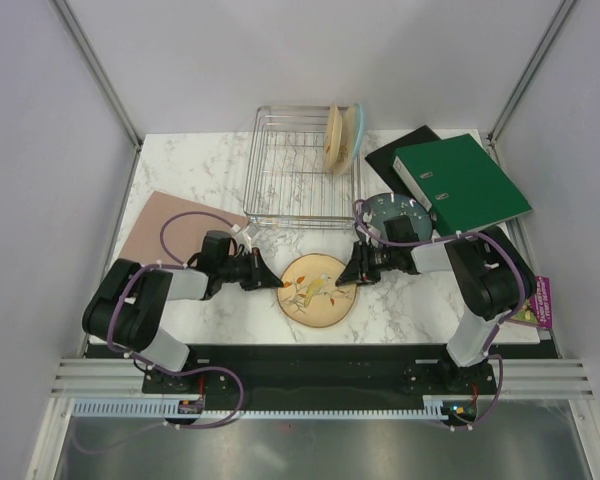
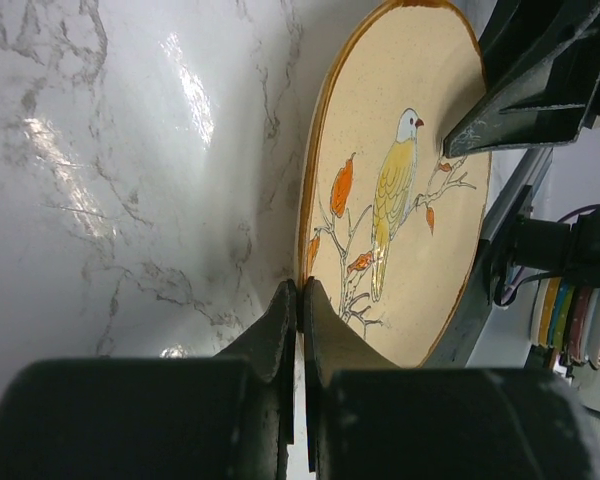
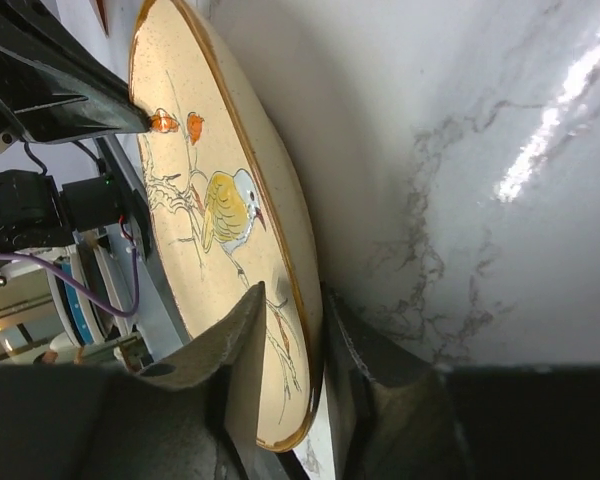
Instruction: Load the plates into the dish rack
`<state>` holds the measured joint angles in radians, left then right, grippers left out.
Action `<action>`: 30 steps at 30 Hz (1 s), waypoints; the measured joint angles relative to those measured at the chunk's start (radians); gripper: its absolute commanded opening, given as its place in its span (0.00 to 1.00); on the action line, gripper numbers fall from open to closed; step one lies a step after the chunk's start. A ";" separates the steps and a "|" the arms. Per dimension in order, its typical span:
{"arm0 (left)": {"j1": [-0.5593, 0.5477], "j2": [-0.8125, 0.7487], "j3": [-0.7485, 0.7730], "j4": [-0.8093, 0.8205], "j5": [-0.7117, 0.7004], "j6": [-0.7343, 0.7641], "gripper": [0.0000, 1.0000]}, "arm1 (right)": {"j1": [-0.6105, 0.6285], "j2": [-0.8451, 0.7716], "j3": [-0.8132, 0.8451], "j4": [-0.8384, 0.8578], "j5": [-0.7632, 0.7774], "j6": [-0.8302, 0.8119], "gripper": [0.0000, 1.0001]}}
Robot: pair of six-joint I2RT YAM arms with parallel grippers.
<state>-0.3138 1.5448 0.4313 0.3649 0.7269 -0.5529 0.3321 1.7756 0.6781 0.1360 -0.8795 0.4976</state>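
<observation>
From above, you see the bird plate on the marble table, just in front of the dish rack. The left gripper is at its left rim and the right gripper at its right rim. A cream-yellow plate and a blue-edged plate stand upright in the rack's right side. The slate-blue plate lies just off the rack's near right corner.

In your left wrist view, the fingers are pinched narrow on the bird plate's rim.

In your right wrist view, the fingers straddle the opposite rim.
</observation>
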 measured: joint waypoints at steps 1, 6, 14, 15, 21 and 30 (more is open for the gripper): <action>0.000 0.000 0.000 0.000 -0.001 0.000 0.02 | 0.006 0.000 0.002 0.002 0.001 0.003 0.39; 0.006 -0.003 0.000 -0.003 -0.018 0.001 0.02 | 0.051 0.000 0.011 0.006 0.019 0.004 0.26; 0.014 -0.039 -0.004 -0.049 -0.059 0.018 0.35 | 0.066 0.000 0.045 -0.066 0.017 -0.019 0.00; 0.015 -0.047 -0.002 -0.064 -0.064 0.020 0.39 | 0.070 -0.006 0.050 -0.081 0.021 -0.034 0.00; 0.033 -0.191 0.108 -0.274 -0.070 0.141 0.52 | 0.125 -0.136 0.119 -0.367 0.071 -0.219 0.00; 0.154 -0.618 0.173 -0.526 -0.105 0.367 0.63 | 0.129 -0.240 0.601 -0.853 0.140 -0.499 0.00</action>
<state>-0.1593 0.9268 0.6044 -0.1608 0.6220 -0.1856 0.4610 1.5360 1.2789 -0.7170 -0.7399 -0.0013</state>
